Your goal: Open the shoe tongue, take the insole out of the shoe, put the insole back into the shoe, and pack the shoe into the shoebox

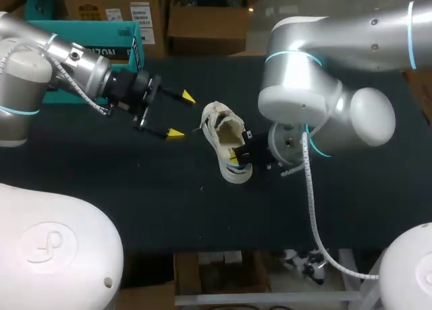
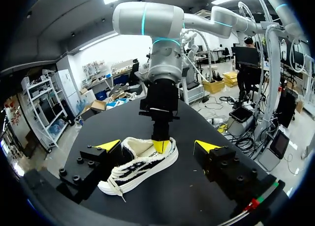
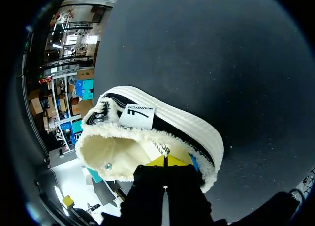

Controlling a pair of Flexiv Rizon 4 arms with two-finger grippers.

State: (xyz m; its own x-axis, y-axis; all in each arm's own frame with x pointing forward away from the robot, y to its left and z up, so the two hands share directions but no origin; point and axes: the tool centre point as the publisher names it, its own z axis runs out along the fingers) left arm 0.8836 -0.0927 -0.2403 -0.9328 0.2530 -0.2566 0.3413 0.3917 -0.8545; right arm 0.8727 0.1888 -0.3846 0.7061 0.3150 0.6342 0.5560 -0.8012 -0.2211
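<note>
Shoe [image 1: 226, 138]: right gripper [image 3: 165, 161] down in heel, tips together, hold on insole [image 3: 160, 148] unclear. Left gripper [image 1: 181, 114], fingers apart off toe, should pin shoe before any pull.

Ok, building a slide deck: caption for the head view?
Left claw open near the cream fleece-lined black-and-white canvas sneaker; right claw in its heel opening, on a black table.

L hand [image 1: 181, 115] spread nr shoe [image 1: 221, 123]; R hand [image 1: 236, 159] at heel.
</note>
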